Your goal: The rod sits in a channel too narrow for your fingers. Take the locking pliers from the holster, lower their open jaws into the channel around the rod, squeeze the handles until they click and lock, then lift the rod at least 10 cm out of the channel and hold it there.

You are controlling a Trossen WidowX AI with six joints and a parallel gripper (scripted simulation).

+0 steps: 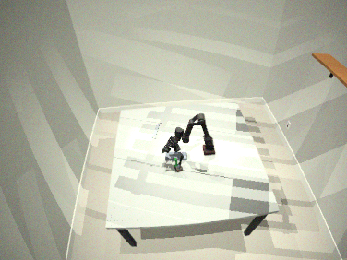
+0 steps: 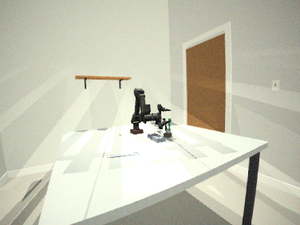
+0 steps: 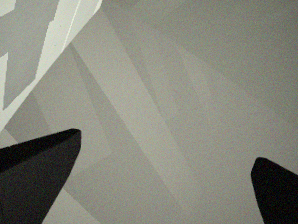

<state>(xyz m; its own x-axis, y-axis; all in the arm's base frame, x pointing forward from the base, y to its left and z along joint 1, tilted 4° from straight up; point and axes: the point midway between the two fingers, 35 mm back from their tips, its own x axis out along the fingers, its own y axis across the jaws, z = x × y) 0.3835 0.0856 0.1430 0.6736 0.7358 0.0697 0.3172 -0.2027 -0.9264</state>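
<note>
The hand (image 1: 165, 148) (image 2: 169, 109) (image 3: 168, 153) holds its fingers apart, probably to take the green-handled pliers (image 1: 176, 161) (image 2: 169, 122) standing near it above the desk (image 1: 152, 209) (image 2: 132, 175) (image 3: 22, 55).

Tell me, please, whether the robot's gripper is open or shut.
Open: the gripper's fingers stand wide apart.
</note>
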